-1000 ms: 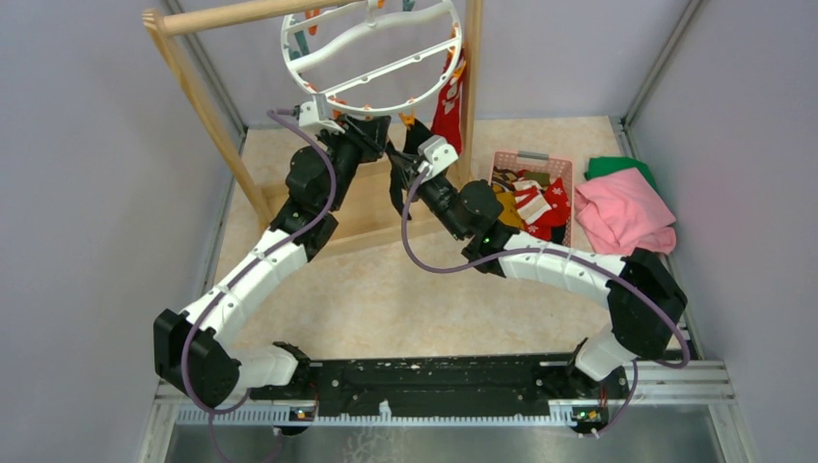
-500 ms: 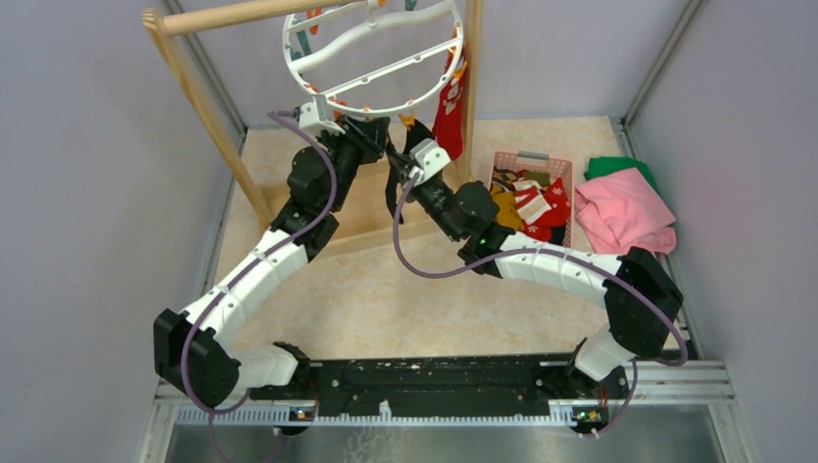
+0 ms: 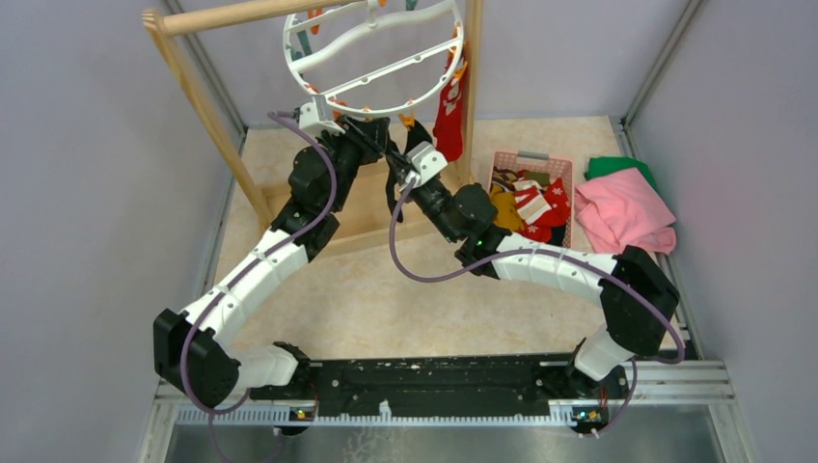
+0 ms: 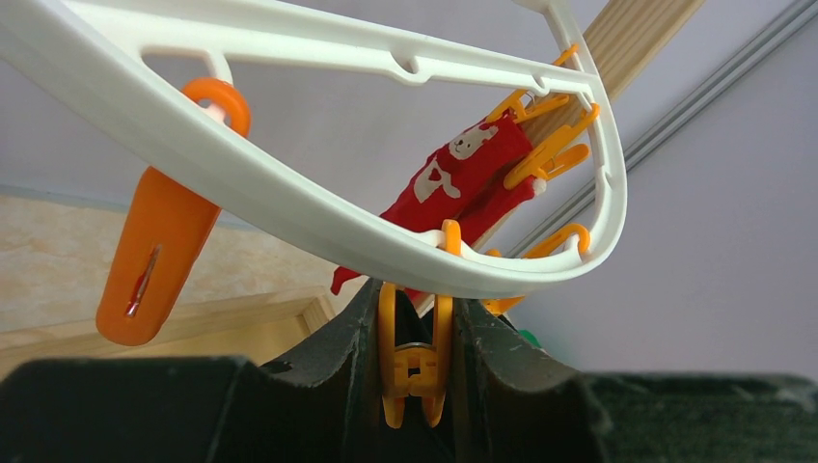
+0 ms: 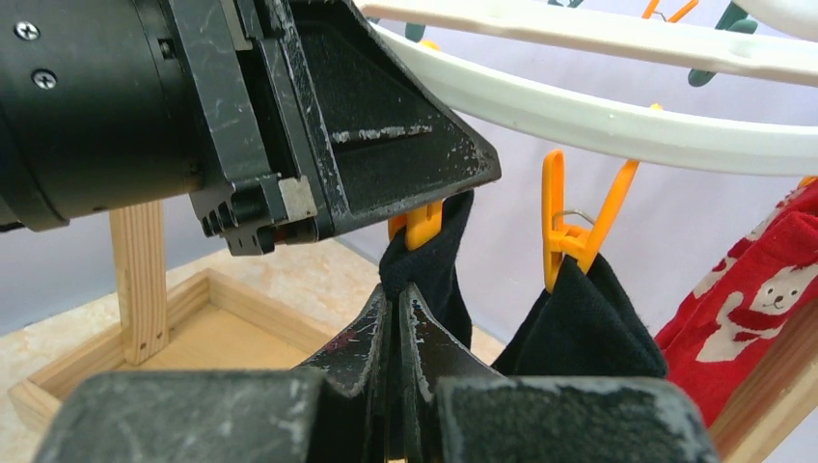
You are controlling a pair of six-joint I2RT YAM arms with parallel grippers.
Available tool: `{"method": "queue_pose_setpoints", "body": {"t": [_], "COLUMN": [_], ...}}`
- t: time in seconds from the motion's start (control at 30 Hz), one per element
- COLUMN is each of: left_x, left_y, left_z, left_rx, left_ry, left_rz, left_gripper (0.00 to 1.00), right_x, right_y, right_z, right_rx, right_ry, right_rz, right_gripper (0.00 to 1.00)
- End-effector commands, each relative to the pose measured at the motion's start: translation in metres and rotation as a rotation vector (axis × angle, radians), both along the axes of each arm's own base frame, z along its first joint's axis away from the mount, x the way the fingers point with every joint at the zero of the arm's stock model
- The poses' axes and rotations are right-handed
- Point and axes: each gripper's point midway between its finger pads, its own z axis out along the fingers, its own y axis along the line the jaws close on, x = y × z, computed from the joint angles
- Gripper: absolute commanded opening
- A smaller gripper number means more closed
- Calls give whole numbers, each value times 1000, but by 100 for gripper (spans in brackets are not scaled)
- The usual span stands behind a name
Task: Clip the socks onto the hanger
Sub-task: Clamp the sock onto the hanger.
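The white ring hanger (image 3: 371, 58) hangs from the wooden rack. My left gripper (image 3: 371, 130) is just under its near rim, shut on an orange clip (image 4: 415, 357) and squeezing it between both fingers. My right gripper (image 5: 397, 299) is shut on a black sock (image 5: 439, 256) and holds its top edge up at that clip's mouth, right under the left gripper's finger (image 5: 386, 145). Another black sock (image 5: 584, 323) hangs from the neighbouring orange clip (image 5: 569, 227). A red sock with white patterns (image 3: 447, 111) hangs at the ring's right side.
The wooden rack (image 3: 203, 106) has a post just right of the hanger and a tray base below. A pink basket (image 3: 532, 157) with several socks stands to the right. Folded pink (image 3: 622, 217) and green (image 3: 617, 166) cloths lie at the far right.
My right gripper has barely moved with the black sock, still close to the clip held by my left gripper. The left arm has stayed in place.
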Motion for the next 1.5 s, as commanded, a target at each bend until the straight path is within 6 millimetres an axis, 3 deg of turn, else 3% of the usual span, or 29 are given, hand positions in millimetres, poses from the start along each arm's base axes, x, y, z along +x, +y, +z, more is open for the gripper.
{"method": "queue_pose_setpoints", "body": {"t": [0.0, 0.67, 1.17, 1.47], "left_x": [-2, -1, -10, -28], "left_y": [5, 2, 4, 6], "left_z": [29, 28, 34, 37], "left_rx": [-59, -63, -70, -55], "left_ry": [-51, -48, -78, -108], "left_rz": [21, 10, -7, -47], "left_gripper": [4, 6, 65, 82], "right_x": [-13, -18, -14, -14], "right_y": [-2, -3, -9, -20], "right_z": [39, 54, 47, 46], "right_rx": [101, 187, 188, 203], "right_ry": [-72, -73, -58, -60], "right_rz": [27, 56, 19, -15], "right_gripper": [0, 0, 0, 1]}}
